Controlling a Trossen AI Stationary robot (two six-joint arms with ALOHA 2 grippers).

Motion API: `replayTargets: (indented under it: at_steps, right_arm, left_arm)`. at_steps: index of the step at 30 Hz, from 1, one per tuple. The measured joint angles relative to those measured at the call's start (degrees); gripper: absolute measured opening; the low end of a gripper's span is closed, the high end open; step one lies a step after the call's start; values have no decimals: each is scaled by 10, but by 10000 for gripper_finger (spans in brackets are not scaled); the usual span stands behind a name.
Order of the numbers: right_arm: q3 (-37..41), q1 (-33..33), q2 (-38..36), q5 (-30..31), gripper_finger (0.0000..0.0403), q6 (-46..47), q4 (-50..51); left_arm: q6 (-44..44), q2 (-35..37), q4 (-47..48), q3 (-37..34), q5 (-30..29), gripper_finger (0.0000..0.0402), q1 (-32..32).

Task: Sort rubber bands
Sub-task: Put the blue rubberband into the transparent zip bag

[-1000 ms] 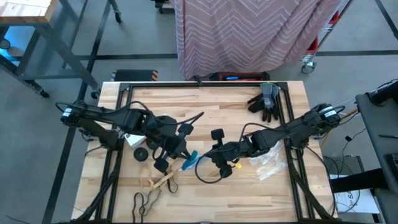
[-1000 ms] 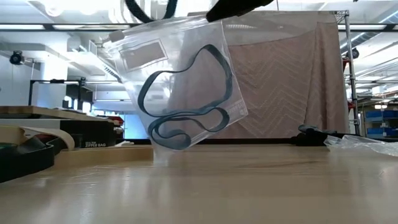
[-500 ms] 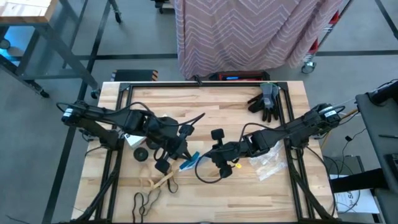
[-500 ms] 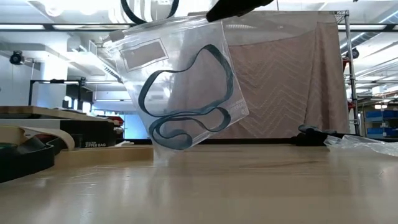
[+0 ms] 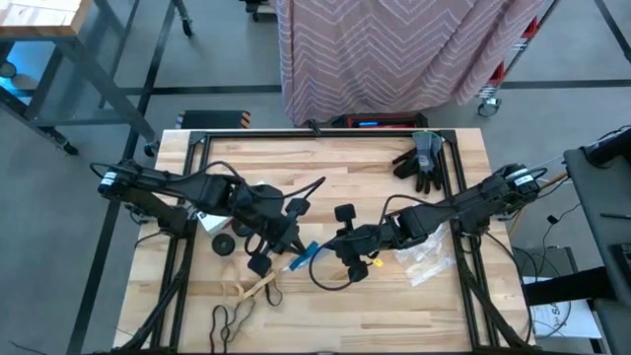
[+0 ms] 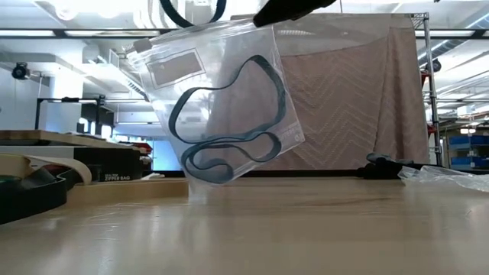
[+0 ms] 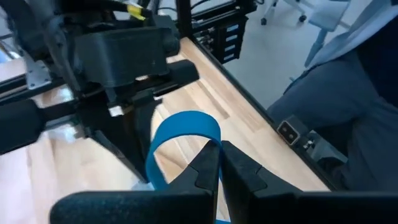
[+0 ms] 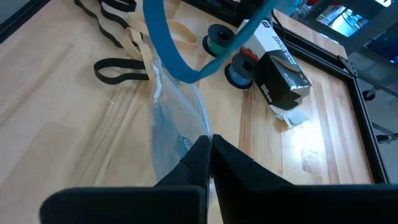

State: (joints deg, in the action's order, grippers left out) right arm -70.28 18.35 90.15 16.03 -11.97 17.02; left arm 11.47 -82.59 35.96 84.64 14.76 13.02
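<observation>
My fingers [image 7: 205, 171] are dark, almost black, against the bright blue rubber band [image 7: 180, 127] looping in front of them. The bag [image 6: 218, 99] I hold up is clear, with blue bands [image 6: 229, 145] showing darker inside it. Tan bands [image 5: 254, 287] and black bands [image 5: 230, 319] lie on the pale wood table [image 5: 335, 168]. The curtain [image 5: 404, 49] behind is pinkish with a chevron pattern, and the gloves [image 5: 422, 161] are dark grey

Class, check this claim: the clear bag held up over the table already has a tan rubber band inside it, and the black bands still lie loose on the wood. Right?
Wrong colour: the band inside the clear bag is blue, as the low view shows. The black bands do lie loose on the wood.
</observation>
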Motion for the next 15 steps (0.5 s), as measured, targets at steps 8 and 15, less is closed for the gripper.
replayTargets:
  at_steps: [8,15]
  right_arm:
    - [0,0,0,0,0,0,0]
    - [0,0,0,0,0,0,0]
  left_arm:
    - [-3,0,-24,-30,13,0,1]
    - [-6,0,-40,-40,13,0,1]
